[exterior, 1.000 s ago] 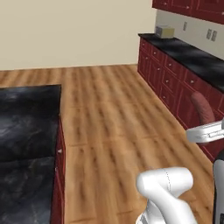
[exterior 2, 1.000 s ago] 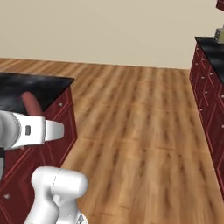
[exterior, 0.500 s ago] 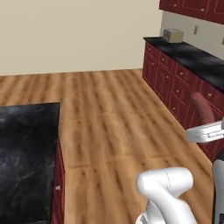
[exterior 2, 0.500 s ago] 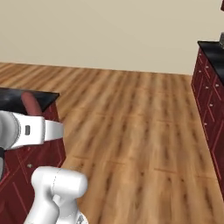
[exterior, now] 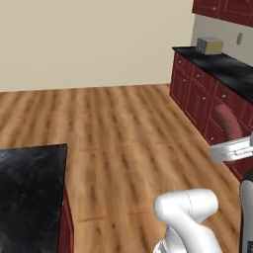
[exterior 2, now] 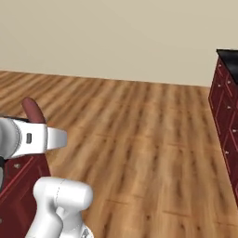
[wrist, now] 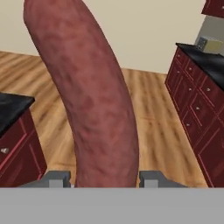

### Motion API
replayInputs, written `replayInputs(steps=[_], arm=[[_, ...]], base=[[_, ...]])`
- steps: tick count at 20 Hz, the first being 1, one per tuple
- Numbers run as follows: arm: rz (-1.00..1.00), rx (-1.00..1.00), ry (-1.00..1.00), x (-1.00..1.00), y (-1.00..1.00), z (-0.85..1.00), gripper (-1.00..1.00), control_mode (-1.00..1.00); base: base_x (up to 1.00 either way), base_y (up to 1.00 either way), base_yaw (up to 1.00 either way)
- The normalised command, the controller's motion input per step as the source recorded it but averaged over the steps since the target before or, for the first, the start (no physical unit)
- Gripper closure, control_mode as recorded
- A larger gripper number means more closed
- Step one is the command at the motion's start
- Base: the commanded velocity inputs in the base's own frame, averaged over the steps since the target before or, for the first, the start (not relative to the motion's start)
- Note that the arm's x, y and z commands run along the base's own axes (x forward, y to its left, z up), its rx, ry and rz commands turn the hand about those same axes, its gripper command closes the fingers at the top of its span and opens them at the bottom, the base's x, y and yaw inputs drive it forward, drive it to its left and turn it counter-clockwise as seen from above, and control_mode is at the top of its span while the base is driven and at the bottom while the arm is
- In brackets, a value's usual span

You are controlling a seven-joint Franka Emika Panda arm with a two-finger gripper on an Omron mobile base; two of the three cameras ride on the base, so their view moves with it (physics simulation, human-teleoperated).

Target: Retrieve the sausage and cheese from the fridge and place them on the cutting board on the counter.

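Item: short, slightly curved dark red-maroon sausage (wrist: 94, 96) with rounded ends, held upright and standing up out of the two-finger gripper (wrist: 105, 178), its lower end seated between the two small grey finger tips (wrist: 57, 177), one tip pressed to each side, the jaws parted only by the sausage's own thickness and clamped on it. In the left base view the same sausage (exterior: 228, 123) rises above the white hand at the right edge, in front of the dark red cabinets; in the right base view it (exterior 2: 33, 110) pokes up behind the white forearm at the left edge. Landmark: black marbled stone counter (exterior: 225, 65) over dark red cabinets with small round knobs, running along the right wall. The sausage is held in the air on the floor side of this counter, not touching it, near its cabinet fronts in the left base view. A small tan boxy appliance (exterior: 210, 45) sits at the far end of the counter against the wall, well apart from the sausage. Across the light wooden plank floor (exterior: 123, 133) from the counter stands a second black marbled worktop (exterior: 29, 197) on dark red cabinets, well apart from it. A plain beige wall (exterior: 94, 42) closes the room behind the counter's far end.
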Motion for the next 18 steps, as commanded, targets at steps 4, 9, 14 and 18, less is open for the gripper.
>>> replayInputs(steps=[4,9,14,18], arm=[[0.00,0.00,0.00,0.00,0.00,0.00,1.00,1.00],[0.00,0.00,0.00,0.00,0.00,0.00,1.00,1.00],[0.00,0.00,0.00,0.00,0.00,0.00,1.00,1.00],[0.00,0.00,0.00,0.00,0.00,0.00,1.00,1.00]], base=[[1.00,0.03,0.12],[1.00,0.01,0.27],[1.00,0.00,0.53],[1.00,-0.03,0.74]])
